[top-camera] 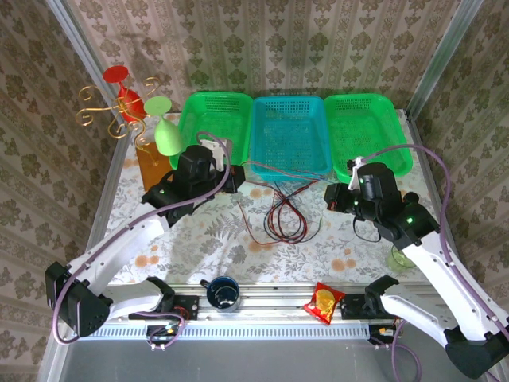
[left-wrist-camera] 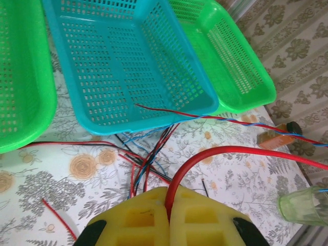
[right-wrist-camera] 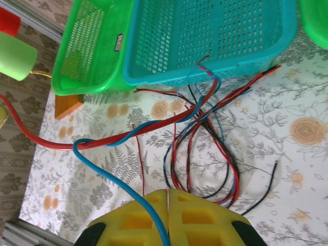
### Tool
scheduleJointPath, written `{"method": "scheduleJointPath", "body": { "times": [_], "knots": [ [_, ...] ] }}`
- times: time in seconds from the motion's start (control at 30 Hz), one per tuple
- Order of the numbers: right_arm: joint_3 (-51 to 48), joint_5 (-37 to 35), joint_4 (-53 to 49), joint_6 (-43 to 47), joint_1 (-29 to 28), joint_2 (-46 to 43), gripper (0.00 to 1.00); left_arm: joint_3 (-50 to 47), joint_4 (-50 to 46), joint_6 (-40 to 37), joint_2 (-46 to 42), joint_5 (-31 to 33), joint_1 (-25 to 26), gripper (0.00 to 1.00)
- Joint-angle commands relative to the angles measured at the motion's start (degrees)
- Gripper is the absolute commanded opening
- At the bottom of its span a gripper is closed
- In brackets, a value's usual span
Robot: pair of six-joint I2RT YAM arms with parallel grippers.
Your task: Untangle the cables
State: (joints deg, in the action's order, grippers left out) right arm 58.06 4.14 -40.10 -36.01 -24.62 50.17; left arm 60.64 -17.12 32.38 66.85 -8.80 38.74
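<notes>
At six o'clock of the blue basket [top-camera: 290, 171], the cables [top-camera: 282, 219] lie tangled. Your left gripper [left-wrist-camera: 168, 205] is clamped on the red cable [left-wrist-camera: 230, 149], your right gripper [right-wrist-camera: 167, 205] on the blue cable [right-wrist-camera: 118, 182]. Next, probably draw them apart toward nine and three.

Glossy perforated plastic basket [left-wrist-camera: 128, 61]; smooth, shiny plastic-sheathed cables [left-wrist-camera: 230, 148].

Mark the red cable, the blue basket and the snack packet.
red cable [left-wrist-camera: 230, 148], left wrist view, its arched stretch.
blue basket [top-camera: 290, 131], top view, its mesh floor.
snack packet [top-camera: 324, 303], top view, its middle.
</notes>
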Motion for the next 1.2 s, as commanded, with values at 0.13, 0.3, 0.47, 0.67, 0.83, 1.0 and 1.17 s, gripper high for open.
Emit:
{"method": "scheduleJointPath", "body": {
  "times": [0.13,0.3,0.47,0.67,0.83,1.0,1.17],
  "knots": [
    [9.44,-6.54,-11.94,9.93,1.71,1.09,0.0,-2.04,-0.84,-0.99,-4.35,2.11,-3.14,0.0],
    [16.62,0.33,-13.66,12.69,2.86,2.9,0.0,-0.55,-1.44,-1.68,-3.35,1.5,-3.15,0.0],
    [24.62,-2.5,-20.37,17.87,3.6,6.1,0.0,0.74,-2.23,-2.78,-3.22,2.29,-3.47,0.0],
    [29.14,-11.79,-27.91,23.09,3.93,9.07,0.0,1.2,-2.48,-3.95,-3.48,2.56,-4.02,0.0],
    [28.72,-15.12,-27.57,24.09,4.08,8.46,0.0,1.51,-2.65,-4.58,-3.48,3.38,-4.02,0.0],
    [28.76,-18.49,-28.74,25.34,4.14,8.99,0.0,1.85,-2.84,-6.2,-3.34,4.76,-3.81,0.0],
    [28.86,-20.47,-29.16,26.59,4.14,9.0,0.0,2.55,-3.24,-9.11,-3.07,8.45,-2.1,0.0]
  ]
}}
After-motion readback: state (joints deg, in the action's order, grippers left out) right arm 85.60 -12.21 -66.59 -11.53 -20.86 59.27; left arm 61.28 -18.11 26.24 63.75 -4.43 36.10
